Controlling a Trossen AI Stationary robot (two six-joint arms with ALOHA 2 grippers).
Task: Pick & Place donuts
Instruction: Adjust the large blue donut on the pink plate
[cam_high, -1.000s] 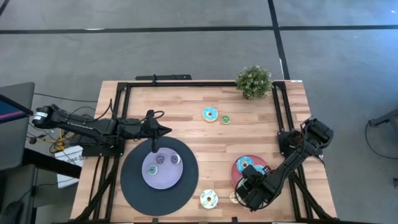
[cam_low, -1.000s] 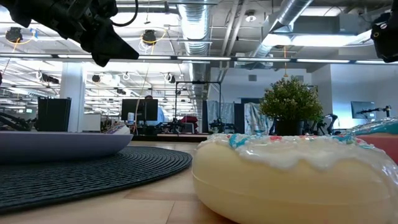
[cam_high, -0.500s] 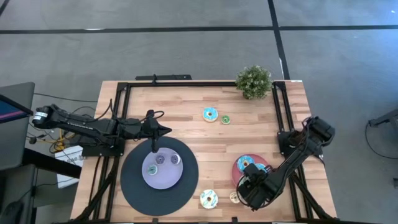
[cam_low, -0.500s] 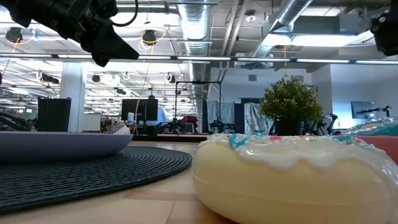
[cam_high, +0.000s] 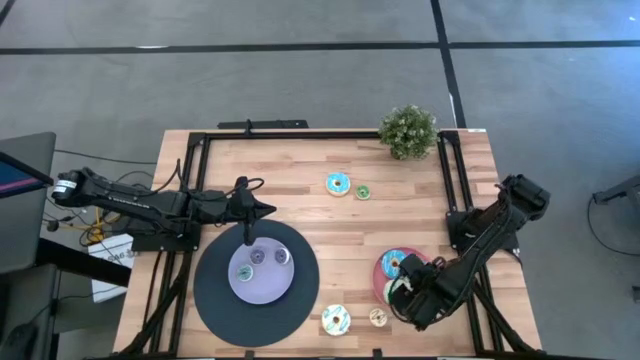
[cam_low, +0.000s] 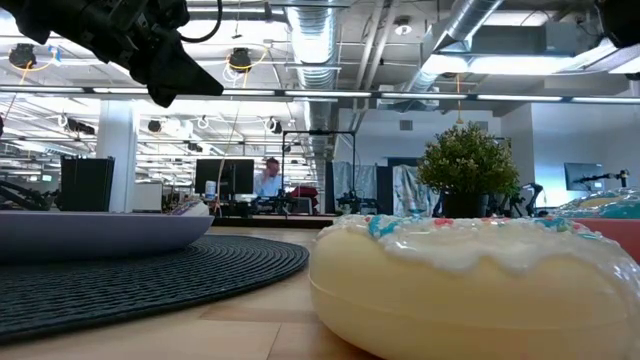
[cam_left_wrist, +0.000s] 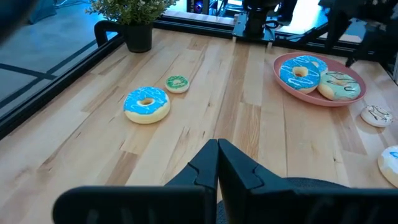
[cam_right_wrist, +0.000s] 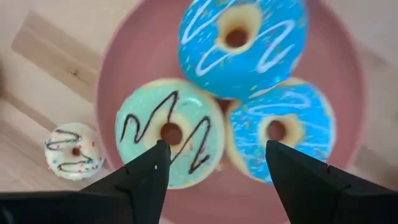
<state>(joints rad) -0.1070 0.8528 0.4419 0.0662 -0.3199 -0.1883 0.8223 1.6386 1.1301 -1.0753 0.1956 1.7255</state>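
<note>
My right gripper (cam_right_wrist: 214, 177) is open and points down over the pink plate (cam_right_wrist: 348, 81), touching nothing. Three large donuts lie on that plate: a blue one with white lines (cam_right_wrist: 239, 37), a green one with a black zigzag (cam_right_wrist: 169, 132) and a blue sprinkled one (cam_right_wrist: 280, 134). A small white donut (cam_right_wrist: 73, 150) lies on the table beside the plate. A blue donut (cam_high: 338, 184) and a small green one (cam_high: 362, 192) sit toward the far side. A white donut (cam_high: 335, 319) sits near the near edge. My left gripper (cam_high: 248, 240) is shut above the lavender plate (cam_high: 262, 285), which holds small donuts.
The lavender plate rests on a big black disc (cam_high: 215, 300). A potted plant (cam_high: 408, 130) stands at the far right corner. A black frame (cam_high: 300, 134) runs along the table's far edge and sides. Bare wood lies between the two plates.
My right arm has moved toward the table's right edge and risen a little. The small white donut near the near edge, partly covered before, now shows whole. The donuts have stayed where they were.
</note>
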